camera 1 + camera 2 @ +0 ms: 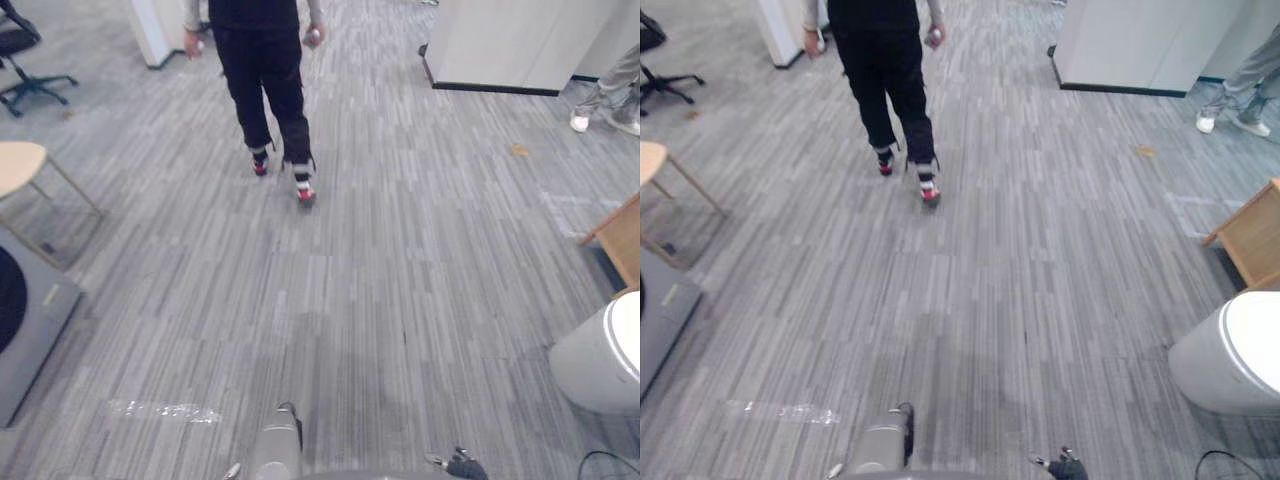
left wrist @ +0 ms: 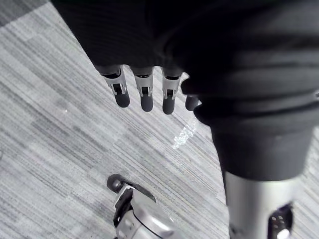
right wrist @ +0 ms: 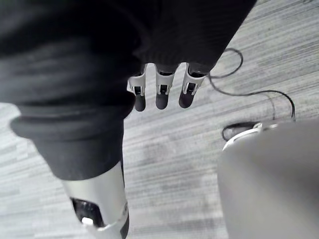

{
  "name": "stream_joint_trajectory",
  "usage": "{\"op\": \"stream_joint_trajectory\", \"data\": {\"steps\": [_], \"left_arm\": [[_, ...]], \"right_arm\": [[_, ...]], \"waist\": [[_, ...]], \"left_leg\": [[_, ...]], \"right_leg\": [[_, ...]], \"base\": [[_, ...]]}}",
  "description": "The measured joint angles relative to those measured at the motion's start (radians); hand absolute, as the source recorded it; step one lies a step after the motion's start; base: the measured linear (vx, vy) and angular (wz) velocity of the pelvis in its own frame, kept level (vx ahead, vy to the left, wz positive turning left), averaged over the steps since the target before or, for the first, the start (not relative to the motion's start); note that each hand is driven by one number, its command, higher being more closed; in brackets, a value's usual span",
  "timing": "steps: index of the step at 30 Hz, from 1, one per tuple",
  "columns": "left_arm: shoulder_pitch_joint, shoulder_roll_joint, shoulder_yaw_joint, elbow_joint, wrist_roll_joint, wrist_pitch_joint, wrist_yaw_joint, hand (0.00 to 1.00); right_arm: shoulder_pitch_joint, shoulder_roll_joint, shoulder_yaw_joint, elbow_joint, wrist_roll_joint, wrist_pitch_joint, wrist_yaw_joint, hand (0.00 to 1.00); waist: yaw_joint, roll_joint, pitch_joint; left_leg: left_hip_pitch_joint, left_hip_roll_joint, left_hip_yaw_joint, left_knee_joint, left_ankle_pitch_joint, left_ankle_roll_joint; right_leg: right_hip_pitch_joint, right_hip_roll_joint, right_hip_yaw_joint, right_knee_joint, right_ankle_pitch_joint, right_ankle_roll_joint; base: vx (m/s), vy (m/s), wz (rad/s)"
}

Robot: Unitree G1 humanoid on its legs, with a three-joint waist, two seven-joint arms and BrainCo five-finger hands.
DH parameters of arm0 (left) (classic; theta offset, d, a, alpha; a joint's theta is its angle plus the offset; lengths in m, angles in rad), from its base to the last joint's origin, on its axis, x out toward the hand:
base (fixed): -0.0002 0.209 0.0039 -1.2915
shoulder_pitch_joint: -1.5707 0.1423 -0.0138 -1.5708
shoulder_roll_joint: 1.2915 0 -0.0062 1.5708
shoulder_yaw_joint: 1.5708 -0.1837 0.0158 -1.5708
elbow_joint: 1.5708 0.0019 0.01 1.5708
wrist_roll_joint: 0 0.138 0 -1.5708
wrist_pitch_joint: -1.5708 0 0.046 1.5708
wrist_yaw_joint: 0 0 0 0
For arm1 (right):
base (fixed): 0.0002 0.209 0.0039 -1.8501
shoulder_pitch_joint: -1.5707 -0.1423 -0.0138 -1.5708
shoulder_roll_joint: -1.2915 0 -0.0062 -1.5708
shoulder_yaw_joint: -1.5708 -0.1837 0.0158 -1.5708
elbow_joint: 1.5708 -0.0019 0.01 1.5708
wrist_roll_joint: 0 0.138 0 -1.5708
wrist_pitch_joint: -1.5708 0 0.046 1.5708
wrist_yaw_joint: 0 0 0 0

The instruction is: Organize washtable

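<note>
The left hand (image 2: 144, 94) hangs over grey striped carpet (image 1: 400, 260), its fingers straight and slightly apart, with nothing in them. At the far left an office chair (image 1: 25, 70) stands on its wheeled base. Nearer than it is a round wooden stool (image 1: 18, 162) on thin legs. Nearer again, at the left edge, sits a low grey box (image 1: 35, 320) with a dark round patch on its top. A strip of clear tape (image 1: 165, 410) lies on the carpet just to its right. In the middle, farther off, a person (image 1: 262, 80) in black trousers and red-and-white shoes faces away, one foot ahead of the other. Right of them stands a white cabinet (image 1: 520, 45) with a dark base. Beside it, at the right edge, are another person's legs (image 1: 612, 95) in white shoes. Below those a wooden piece of furniture (image 1: 622, 238) juts in. Nearest on that side stands a white round bin (image 1: 600, 360). The right hand (image 3: 159, 94) hangs near this bin, fingers straight and loose, holding nothing. Which of these things, if any, is the washtable I cannot tell.
</note>
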Motion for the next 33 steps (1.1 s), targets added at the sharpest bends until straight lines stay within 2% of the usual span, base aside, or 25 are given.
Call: {"op": "stream_joint_trajectory", "data": {"steps": [1,2,3,4,5,6,7,8,10,11,13,16,17,19,20,21,22,25,26,27,28,29,30,32,33], "left_arm": [[-0.011,0.005,0.001,0.004,0.0,0.002,0.0,0.0],[-0.012,0.005,0.002,0.005,0.0,0.002,0.0,0.0],[-0.012,0.007,0.001,0.007,-0.002,0.002,0.0,0.0],[-0.01,0.007,-0.001,0.01,-0.001,0.003,0.001,0.0],[-0.009,0.008,-0.003,0.01,-0.001,0.004,0.0,0.0],[-0.01,0.009,-0.015,0.009,0.002,0.006,-0.001,0.0],[-0.013,0.013,-0.02,0.008,0.002,0.006,-0.002,0.0],[-0.014,0.022,-0.031,0.006,0.002,0.007,-0.002,0.0],[-0.016,0.028,-0.046,0.0,0.003,0.007,-0.004,0.0],[-0.021,0.026,-0.049,-0.004,0.003,0.007,-0.005,0.0],[-0.044,0.016,-0.047,-0.004,0.005,0.008,-0.008,0.0],[-0.066,-0.003,-0.04,-0.015,0.018,0.007,-0.008,0.0],[-0.077,-0.014,-0.039,-0.023,0.024,0.007,-0.007,0.0],[-0.071,-0.044,-0.023,-0.058,0.028,0.006,-0.001,0.0],[-0.066,-0.051,-0.003,-0.066,0.034,0.005,0.0,0.0],[-0.066,-0.069,0.01,-0.054,0.044,0.008,0.002,0.0],[-0.069,-0.08,0.015,-0.053,0.046,0.007,0.0,0.0],[-0.082,-0.111,0.04,-0.035,0.053,0.007,-0.004,0.0],[-0.081,-0.11,0.051,-0.029,0.05,0.008,-0.003,0.0],[-0.077,-0.109,0.081,-0.021,0.05,0.008,-0.003,0.0],[-0.07,-0.106,0.09,-0.014,0.049,0.008,-0.003,0.0],[-0.068,-0.102,0.091,-0.012,0.049,0.009,-0.004,0.0],[-0.062,-0.092,0.098,-0.011,0.044,0.013,-0.004,0.0],[-0.047,-0.067,0.098,-0.015,0.04,0.017,-0.004,0.0],[-0.036,-0.061,0.097,-0.016,0.04,0.017,-0.003,0.0]], "right_arm": [[-0.007,0.0,-0.007,0.003,0.0,-0.002,0.001,0.0],[-0.008,0.0,-0.009,0.006,0.0,-0.002,0.001,0.0],[-0.017,-0.002,-0.01,0.027,0.001,-0.002,0.001,0.0],[-0.024,-0.003,-0.016,0.028,0.001,-0.003,0.004,0.0],[-0.024,-0.001,-0.018,0.025,0.001,-0.004,0.005,0.0],[-0.027,-0.001,-0.021,0.016,0.001,-0.007,0.006,0.0],[-0.031,-0.002,-0.022,0.016,0.001,-0.008,0.008,0.0],[-0.044,-0.001,-0.02,0.016,0.001,-0.007,0.008,0.0],[-0.045,-0.003,-0.017,0.008,0.0,-0.008,0.008,0.0],[-0.044,-0.004,-0.017,-0.005,0.001,-0.009,0.008,0.0],[-0.042,-0.006,-0.017,-0.033,0.001,-0.008,0.008,0.0],[-0.039,-0.004,-0.019,-0.083,0.001,-0.006,0.006,0.0],[-0.028,-0.002,-0.019,-0.11,0.001,-0.004,0.006,0.0],[-0.007,0.002,-0.015,-0.147,0.0,-0.001,0.004,0.0],[0.0,0.009,-0.015,-0.151,0.002,0.0,0.005,0.0],[-0.014,0.001,-0.03,-0.15,0.003,0.001,0.004,0.0],[-0.019,0.0,-0.038,-0.152,0.002,0.002,0.004,0.0],[-0.025,0.004,-0.058,-0.139,0.003,0.0,0.007,0.0],[-0.026,0.002,-0.056,-0.134,0.001,0.001,0.007,0.0],[-0.026,-0.004,-0.045,-0.128,0.0,0.003,0.008,0.0],[-0.026,-0.006,-0.034,-0.117,0.0,0.003,0.007,0.0],[-0.029,-0.007,-0.035,-0.105,0.0,0.003,0.004,0.0],[-0.032,-0.007,-0.034,-0.076,0.0,0.005,0.004,0.0],[-0.041,-0.001,-0.019,-0.045,0.001,0.008,0.003,0.0],[-0.046,-0.003,0.002,-0.029,0.001,0.011,0.002,0.0]], "waist": [[0.003,0.005,-0.002],[0.004,0.005,-0.002],[0.009,-0.002,-0.006],[0.005,-0.003,-0.007],[0.002,-0.003,-0.007],[-0.005,0.003,-0.003],[-0.015,0.015,0.004],[-0.023,0.015,0.004],[-0.025,0.018,0.0],[-0.025,0.021,-0.001],[-0.032,0.037,0.002],[-0.051,0.053,0.009],[-0.05,0.057,0.011],[-0.047,0.054,0.011],[-0.045,0.045,0.01],[-0.045,0.081,-0.002],[-0.049,0.085,-0.009],[-0.049,0.112,-0.013],[-0.05,0.12,-0.014],[-0.046,0.129,-0.011],[-0.042,0.136,-0.002],[-0.037,0.139,0.004],[-0.02,0.132,0.014],[-0.017,0.094,0.026],[-0.013,0.076,0.023]], "left_leg": [[-0.03,-0.016,0.0,0.087,-0.062,0.026],[-0.029,-0.017,0.001,0.096,-0.073,0.031],[-0.004,-0.034,0.028,0.107,-0.113,0.056],[0.042,-0.061,0.047,0.095,-0.136,0.083],[0.07,-0.074,0.056,0.085,-0.144,0.098],[0.13,-0.092,0.063,0.059,-0.158,0.123],[0.163,-0.094,0.064,0.047,-0.165,0.135],[0.243,-0.095,0.064,0.004,-0.169,0.143],[0.379,-0.091,0.065,-0.102,-0.167,0.144],[0.454,-0.085,0.067,-0.17,-0.162,0.143],[0.574,-0.054,0.066,-0.27,-0.161,0.141],[0.644,-0.011,0.05,-0.307,-0.162,0.107],[0.666,0.004,0.05,-0.305,-0.168,0.087],[0.733,0.024,0.052,-0.303,-0.201,0.027],[0.772,0.023,0.049,-0.3,-0.214,0.004],[0.803,0.059,0.044,-0.289,-0.207,-0.024],[0.8,0.07,0.045,-0.286,-0.179,-0.066],[0.808,0.084,-0.013,-0.219,0.051,-0.052],[0.782,0.091,-0.028,-0.143,0.104,-0.032],[0.696,0.108,-0.039,0.041,0.283,-0.027],[0.584,0.146,-0.044,0.279,0.364,-0.036],[0.529,0.164,-0.029,0.399,0.329,-0.033],[0.43,0.199,0.019,0.561,0.244,0.018],[0.309,0.209,0.068,0.625,0.139,0.059],[0.231,0.209,0.089,0.579,0.091,0.05]], "right_leg": [[-0.015,-0.021,0.024,0.062,0.003,0.009],[-0.022,-0.025,0.03,0.08,0.003,0.009],[-0.07,-0.051,0.062,0.213,0.011,0.027],[-0.145,-0.085,0.096,0.407,0.059,0.091],[-0.186,-0.1,0.115,0.515,0.107,0.102],[-0.261,-0.11,0.148,0.712,0.244,0.116],[-0.302,-0.105,0.153,0.815,0.259,0.12],[-0.373,-0.095,0.119,1.002,0.242,0.101],[-0.442,-0.083,0.011,1.12,0.178,0.032],[-0.486,-0.079,-0.06,1.109,0.138,-0.002],[-0.547,-0.029,-0.174,0.897,0.057,-0.044],[-0.585,0.014,-0.254,0.575,0.072,-0.062],[-0.595,0.025,-0.269,0.453,0.115,-0.071],[-0.597,0.048,-0.276,0.199,0.271,-0.078],[-0.596,0.045,-0.269,0.15,0.369,-0.108],[-0.616,0.057,-0.268,0.261,0.418,-0.131],[-0.63,0.051,-0.27,0.304,0.376,-0.131],[-0.601,0.069,-0.279,0.435,0.209,-0.132],[-0.574,0.084,-0.283,0.423,0.194,-0.132],[-0.504,0.118,-0.28,0.366,0.175,-0.132],[-0.426,0.161,-0.28,0.295,0.165,-0.143],[-0.387,0.181,-0.274,0.265,0.161,-0.149],[-0.302,0.207,-0.257,0.208,0.159,-0.151],[-0.193,0.209,-0.238,0.12,0.147,-0.133],[-0.143,0.209,-0.224,0.08,0.151,-0.12]], "base": [[0.39,0.282,0.05],[0.42,0.325,0.02],[0.44,0.319,-0.08],[0.44,0.307,-0.09],[0.47,0.3,0.06],[0.38,0.221,0.13],[0.48,0.216,0.13],[0.49,0.146,0.02],[0.59,0.122,-0.08],[0.56,0.07,-0.18],[0.51,0.007,-0.07],[0.41,-0.046,0.28],[0.51,-0.128,0.31],[0.6,-0.186,0.25],[0.63,-0.227,0.04],[0.65,-0.225,0.0],[0.83,-0.275,0.02],[0.67,-0.252,0.02],[0.61,-0.237,-0.16],[0.56,-0.162,-0.21],[0.65,-0.167,-0.25],[0.64,-0.133,-0.34],[0.53,-0.111,-0.29],[0.47,-0.064,-0.19],[0.44,-0.009,-0.24]]}}
